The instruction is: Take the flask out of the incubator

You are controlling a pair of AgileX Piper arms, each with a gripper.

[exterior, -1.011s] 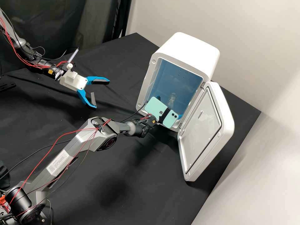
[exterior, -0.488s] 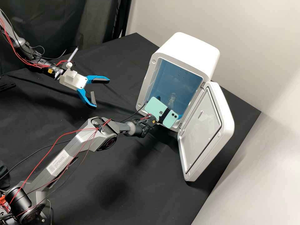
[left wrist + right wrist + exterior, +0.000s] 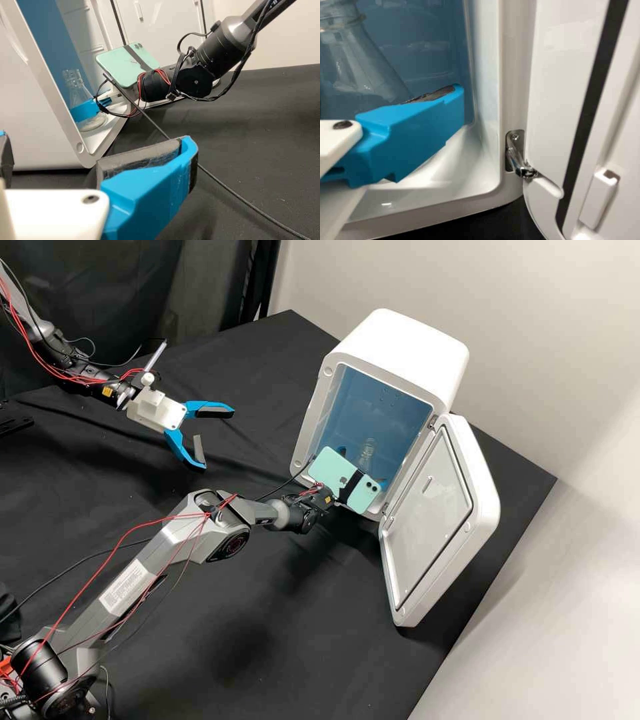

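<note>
Inside the white incubator (image 3: 400,353), low down on its floor, stands the flask (image 3: 365,451). It is clear glass with a wide bottom and a thin neck, and it stands up straight. I think it is light, because it looks empty, but I cannot be sure. Glass is hard and smooth, so it may slip, and it will break if it bumps or falls. The thin neck looks like the best place to hold, since the wide part below slopes away. The right gripper (image 3: 84,111) is inside the box, just beside the bottom of the flask, and it is closed, but I cannot tell if it is squeezing the glass. The left gripper (image 3: 215,439) hangs over the bench (image 3: 280,640), well apart from the box, with its two blue fingers spread wide and nothing between them. The door (image 3: 440,507) is swung wide open to one side, yet the white frame sits close around the flask. A slow, straight pull would be safest, I think. The bench is flat with a black cloth on it, which should be kind to glass.
</note>
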